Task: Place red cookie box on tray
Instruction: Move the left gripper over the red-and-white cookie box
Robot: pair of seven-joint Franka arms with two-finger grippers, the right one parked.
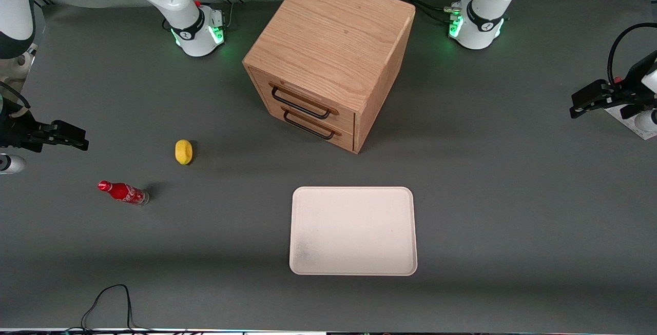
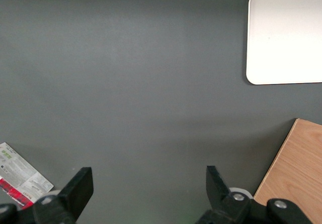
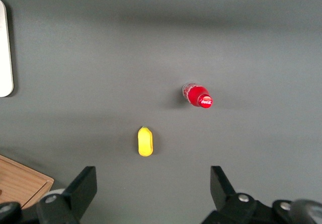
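The red cookie box (image 2: 20,179) is cut off at the frame edge in the left wrist view, and the claw (image 2: 148,191) covers part of it, so only one printed corner shows. The tray (image 2: 286,35) and the wooden cabinet (image 2: 297,171) are also cropped there. In the front view the claw (image 1: 577,106) sits at the working arm's end of the counter, with the arm above it out of frame.

You've got a matt grey table (image 1: 513,196), a smooth matt cream tray (image 1: 353,268), a grained wood cabinet (image 1: 328,42) with dark metal handles (image 1: 300,103), a printed cardboard cookie box (image 2: 20,176) beside the matt black plastic gripper (image 2: 148,191), spread wide.
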